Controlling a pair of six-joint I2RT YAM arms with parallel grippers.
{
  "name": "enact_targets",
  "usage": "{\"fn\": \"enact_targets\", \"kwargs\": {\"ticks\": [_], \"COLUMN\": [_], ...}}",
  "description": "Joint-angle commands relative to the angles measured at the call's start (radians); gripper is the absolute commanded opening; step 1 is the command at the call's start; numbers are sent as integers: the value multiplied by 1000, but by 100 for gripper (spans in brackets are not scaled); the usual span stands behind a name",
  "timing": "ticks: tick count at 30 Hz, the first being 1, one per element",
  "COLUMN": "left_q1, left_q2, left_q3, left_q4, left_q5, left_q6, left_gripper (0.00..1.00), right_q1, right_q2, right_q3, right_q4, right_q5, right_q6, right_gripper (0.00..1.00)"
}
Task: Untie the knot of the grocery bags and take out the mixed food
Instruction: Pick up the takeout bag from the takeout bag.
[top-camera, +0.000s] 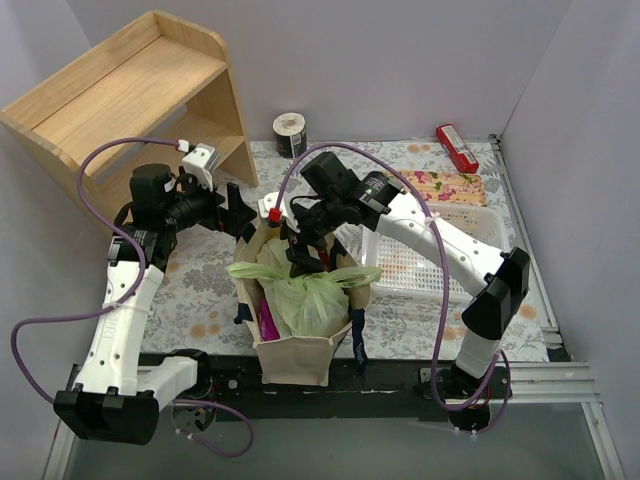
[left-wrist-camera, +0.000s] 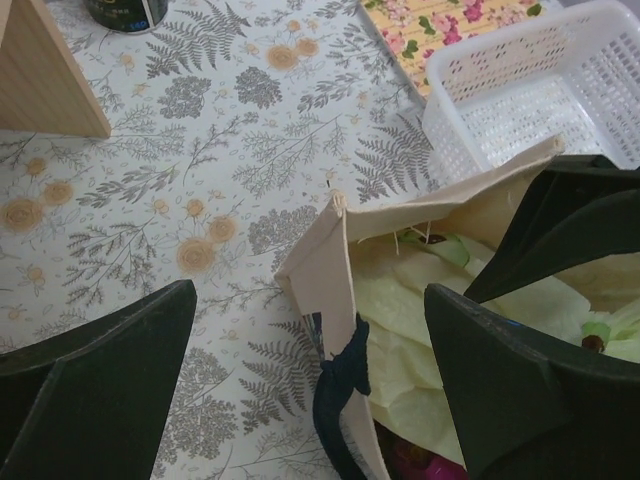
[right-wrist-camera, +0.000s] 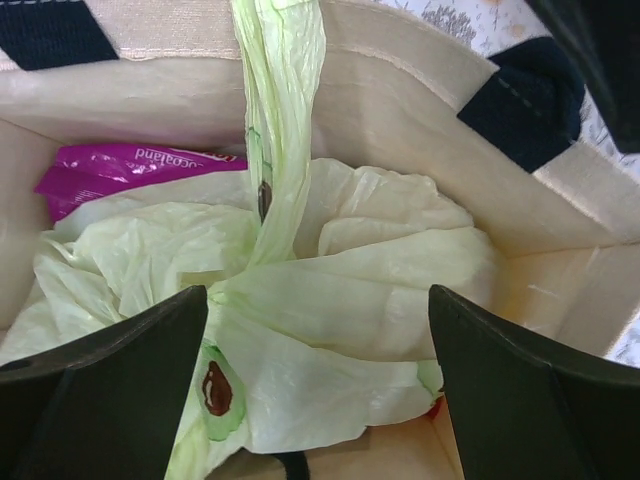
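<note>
**Knot sits dead under the right gripper: take the ear, not the bag**

The knot (right-wrist-camera: 238, 282) lies on top of the green bag (right-wrist-camera: 380, 300), which fills the tote (top-camera: 295, 360) at the table's 6 o'clock edge. One ear (right-wrist-camera: 280, 120) runs off toward 9, and a purple packet (right-wrist-camera: 130, 165) peeks out at 8. The right gripper (right-wrist-camera: 315, 300) hangs over the knot, jaws wide apart and empty. I'd pinch the ear close to the knot and pull along it. The left gripper (left-wrist-camera: 308, 295), also spread and empty, straddles the tote's corner and could pin it.
</note>
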Motion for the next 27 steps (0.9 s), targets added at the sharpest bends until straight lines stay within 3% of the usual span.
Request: {"fn": "enact_targets", "kwargs": {"ticks": [1, 13, 17, 23, 25, 27], "left_q1": [-4, -4, -4, -4, -4, -4], "left_q2": [-47, -73, -90, -104, -97, -87], "left_q3": [-31, -14, -22, -53, -42, -44], "left_q4": [-33, -96, -94, -85, -97, -128], "left_q5": [19, -36, -42, -25, 10, 60], "left_q6": [86, 88, 77, 65, 64, 35], "left_gripper": [98, 98, 98, 98, 98, 98], "right_q1": [46, 155, 155, 155, 155, 144], "right_q2": [-3, 11, 45, 0, -7, -9], "right_q3": [37, -15, 43, -105, -121, -119], "right_q4": [-43, -61, -188, -161, -147, -135], "right_q5": [56, 288, 337, 429, 450, 472], "right_q6": [118, 189, 174, 163, 155, 134], "right_gripper": [98, 98, 98, 98, 91, 66]}}
